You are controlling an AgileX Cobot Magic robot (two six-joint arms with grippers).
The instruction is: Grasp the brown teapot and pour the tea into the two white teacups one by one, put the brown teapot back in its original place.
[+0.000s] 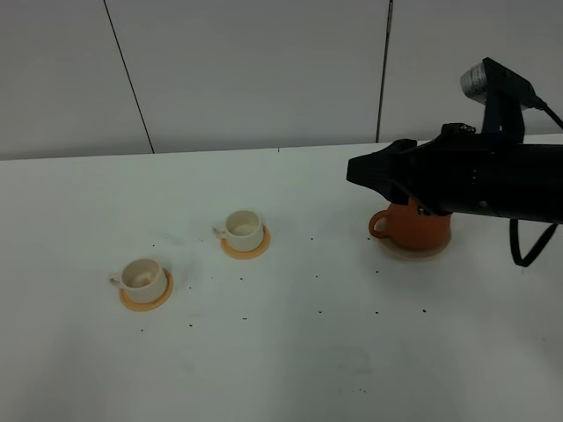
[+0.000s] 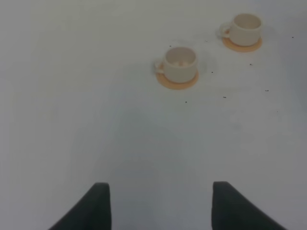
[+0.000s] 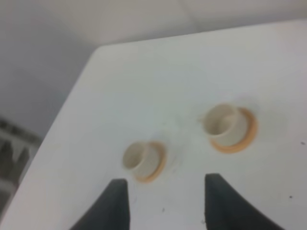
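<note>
Robot test lab, as judged from the fittings. A bare white table (image 1: 281,369) is set against plain white wall panels (image 1: 264,70) with dark seams. A black robot arm (image 1: 493,180) is seen, with camera (image 1: 482,79) and loose cable (image 1: 515,246) attached.

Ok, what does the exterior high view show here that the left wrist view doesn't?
Only exterior high: the brown teapot sitting on its beige coaster, with the right arm over it. Only left wrist: the left end effector, open above the tabletop. Both: the two white teacups on their orange saucers, and the white table dotted with dark specks.
</note>
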